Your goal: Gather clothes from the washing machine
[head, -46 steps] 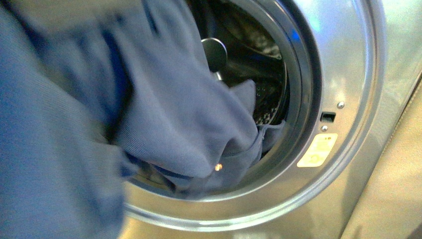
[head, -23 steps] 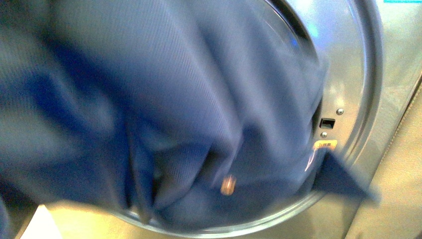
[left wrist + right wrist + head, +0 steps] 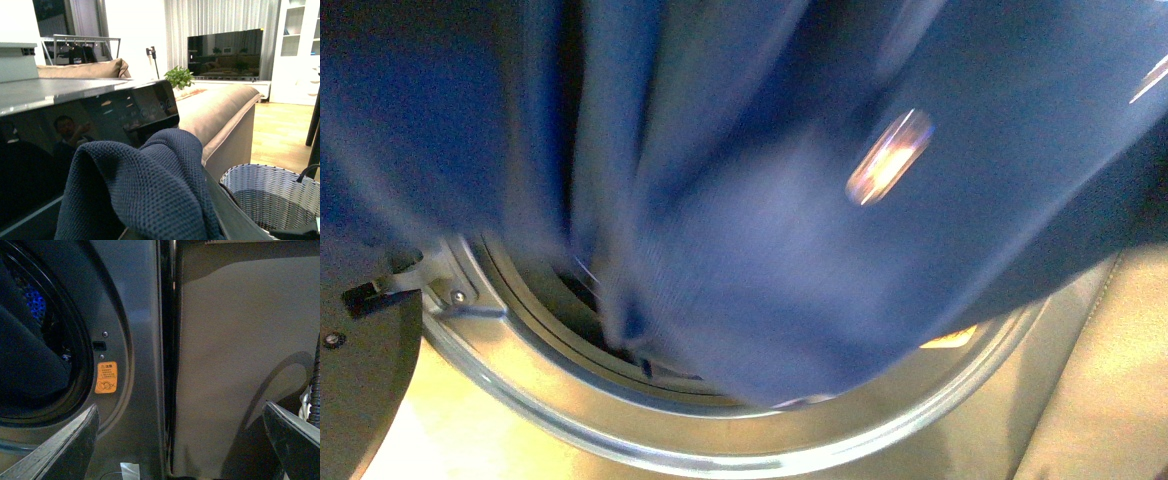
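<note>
1. Living-room surroundings fill the left wrist view: a dark television [image 3: 225, 50], a potted plant [image 3: 179, 77], a beige sofa [image 3: 227, 112] and a grey woven basket [image 3: 265, 192] low beside the sofa.
2. Across the lower front view runs the silver door ring of the washing machine [image 3: 650, 445], with its door hinge [image 3: 445, 290] at the left edge.
3. Blue clothes [image 3: 770, 250] hang, blurred, over most of the opening, the lowest folds dropping inside the ring.
4. In the left wrist view, navy knit fabric bunches in the foreground before the machine's glossy black panel [image 3: 125, 112]. The left gripper is hidden under it, so I cannot tell its grasp.
5. The right gripper [image 3: 180, 410] is spread wide with nothing in it, facing the machine's grey front near an orange sticker [image 3: 106, 377]. Dark fabric sits in the drum opening.
</note>
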You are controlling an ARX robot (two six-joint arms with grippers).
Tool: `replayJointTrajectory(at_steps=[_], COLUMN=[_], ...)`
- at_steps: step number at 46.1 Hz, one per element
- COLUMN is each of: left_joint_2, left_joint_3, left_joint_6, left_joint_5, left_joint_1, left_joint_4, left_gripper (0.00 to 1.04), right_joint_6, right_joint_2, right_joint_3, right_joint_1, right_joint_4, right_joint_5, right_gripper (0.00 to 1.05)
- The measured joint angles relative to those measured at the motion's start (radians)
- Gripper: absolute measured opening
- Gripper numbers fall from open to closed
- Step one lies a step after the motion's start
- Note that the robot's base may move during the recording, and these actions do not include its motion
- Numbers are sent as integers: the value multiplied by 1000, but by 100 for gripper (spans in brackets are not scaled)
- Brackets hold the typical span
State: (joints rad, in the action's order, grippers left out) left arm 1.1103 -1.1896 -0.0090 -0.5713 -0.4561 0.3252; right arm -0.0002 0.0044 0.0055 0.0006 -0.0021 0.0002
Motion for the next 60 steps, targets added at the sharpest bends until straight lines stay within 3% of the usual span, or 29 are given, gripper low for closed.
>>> replayJointTrajectory(at_steps=[13, 36, 60], left_joint_2=[200, 507, 528], left_joint_3=[-377, -993, -1074], left_joint_6=[48, 66, 70], left_joint_5=[52, 191, 198], left_joint_1=[-78, -89, -90], left_joint_4=[-158, -508, -529], left_gripper=[7, 7, 7], right_joint_6=[0, 0, 0], right_joint_2=[0, 0, 0], right_joint_3=[0, 0, 0], right_joint_1=[0, 0, 0], right_joint_4=[0, 0, 0], right_joint_5=[0, 0, 0], right_gripper=[97, 97, 97])
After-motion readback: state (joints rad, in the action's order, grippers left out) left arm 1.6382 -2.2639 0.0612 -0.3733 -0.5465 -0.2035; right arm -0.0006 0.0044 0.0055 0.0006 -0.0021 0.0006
